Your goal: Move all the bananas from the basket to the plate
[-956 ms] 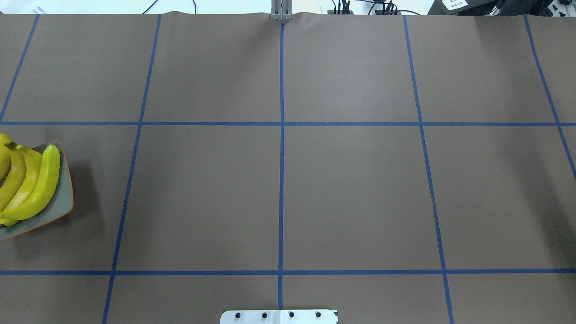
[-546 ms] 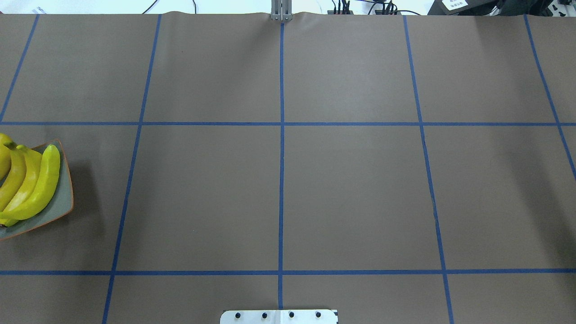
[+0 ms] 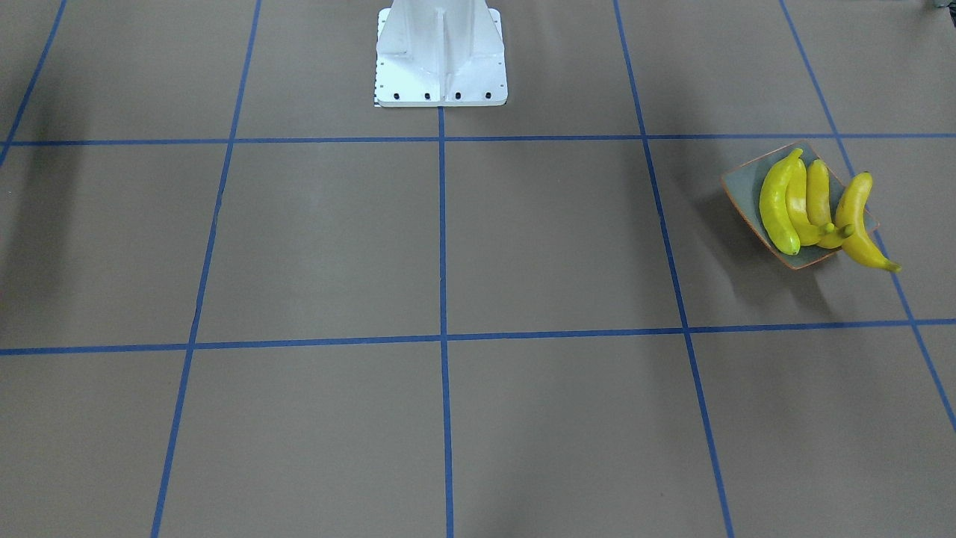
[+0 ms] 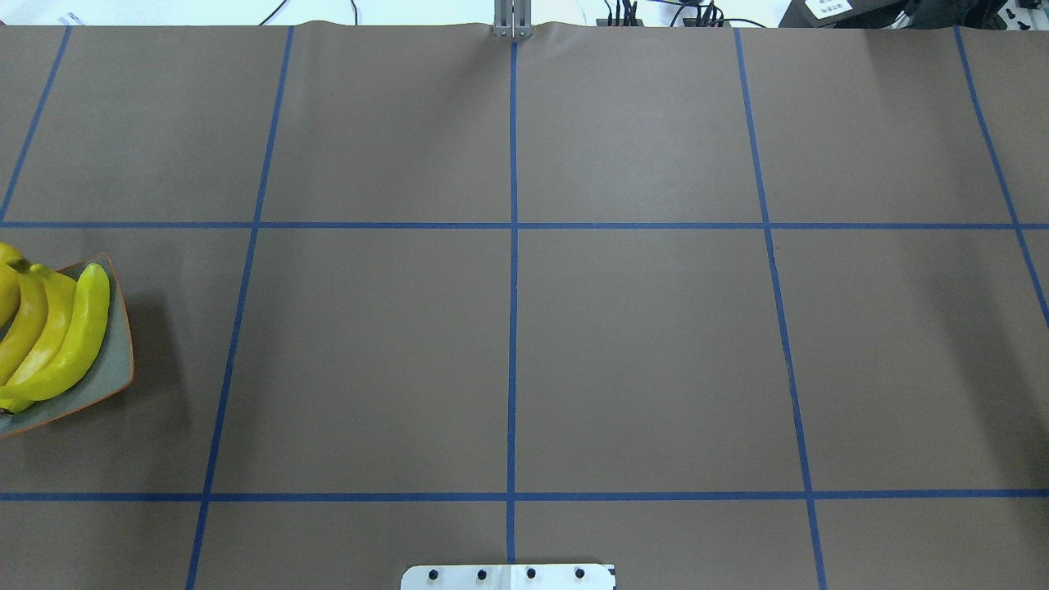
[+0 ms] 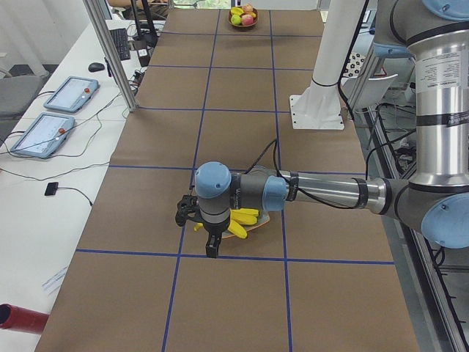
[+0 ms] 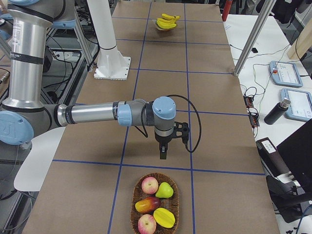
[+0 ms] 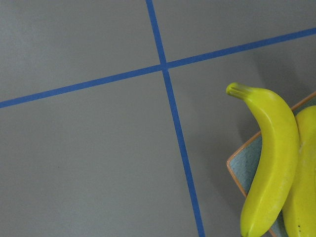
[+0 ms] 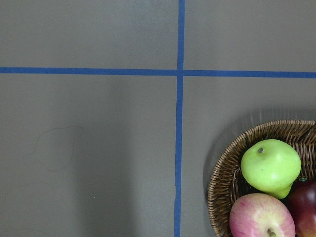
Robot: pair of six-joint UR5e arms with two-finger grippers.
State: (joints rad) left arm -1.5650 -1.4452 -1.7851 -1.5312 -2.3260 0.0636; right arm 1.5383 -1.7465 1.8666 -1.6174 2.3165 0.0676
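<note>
Four yellow bananas (image 3: 793, 202) lie on the square grey-green plate (image 3: 739, 183) with an orange rim. One banana (image 3: 859, 224) hangs over the plate's edge. They also show at the left edge of the overhead view (image 4: 49, 344) on the plate (image 4: 111, 373). The left wrist view shows one banana (image 7: 271, 168) over the plate's corner (image 7: 242, 165). My left gripper (image 5: 212, 248) hangs beside the plate; I cannot tell its state. My right gripper (image 6: 163, 153) hangs just short of the wicker basket (image 6: 132, 207); I cannot tell its state. No banana shows in the basket.
The basket (image 8: 219, 168) holds apples (image 6: 149, 185), a green pear (image 8: 270, 165) and other fruit. The white robot base (image 3: 441, 56) stands at mid table. Tablets and cables lie on the side bench (image 5: 62, 110).
</note>
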